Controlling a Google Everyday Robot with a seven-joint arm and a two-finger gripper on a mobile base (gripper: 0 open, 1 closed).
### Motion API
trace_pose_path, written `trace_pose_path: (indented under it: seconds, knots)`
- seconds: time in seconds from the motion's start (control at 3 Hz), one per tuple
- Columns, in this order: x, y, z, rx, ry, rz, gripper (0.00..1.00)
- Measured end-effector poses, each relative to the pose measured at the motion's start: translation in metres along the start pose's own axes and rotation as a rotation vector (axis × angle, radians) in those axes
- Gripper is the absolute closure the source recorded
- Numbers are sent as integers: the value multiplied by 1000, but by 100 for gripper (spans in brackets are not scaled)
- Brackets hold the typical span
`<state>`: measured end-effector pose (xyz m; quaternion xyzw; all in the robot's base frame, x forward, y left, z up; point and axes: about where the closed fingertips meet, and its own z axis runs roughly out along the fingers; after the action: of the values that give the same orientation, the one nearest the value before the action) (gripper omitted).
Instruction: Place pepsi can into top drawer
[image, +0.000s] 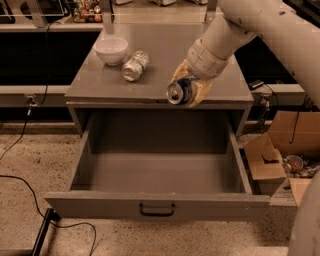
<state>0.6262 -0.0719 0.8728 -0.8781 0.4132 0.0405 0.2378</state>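
We see the robot's pale, two-finger gripper (188, 88) at the end of its white arm (250, 25), reaching in from the upper right and hanging at the front edge of the flat grey cabinet surface (160, 45), a little right of the middle. Its fingers (199, 92) are clamped on the small dark blue pepsi can with silver ends (179, 92), which is held tipped on its side, one round silver end turned towards us and just over that front edge. Below the can, the wide, deep grey top drawer (90, 204) stands pulled out, its inside bare grey, and a small dark metal pull handle (157, 210) sits at the centre of its flat front panel. Further back on the surface, towards the left rear corner, we find a pale green-and-white soda can (135, 65) lying on its side, and just beside it, nearer that corner, a small white round bowl (111, 50) standing upright; both are well apart from the gripper. Right of the cabinet, brown cardboard boxes (277, 150) lie open on the speckled floor (30, 150), and a thin black cable (25, 185) trails over the floor at the left.
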Motion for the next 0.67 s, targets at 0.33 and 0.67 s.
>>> trace_pose_path:
  seconds: [0.33,0.67]
  knots:
    - [-19,13,4,10,-64,114,100]
    - [-45,26,21,26,-135,219,100]
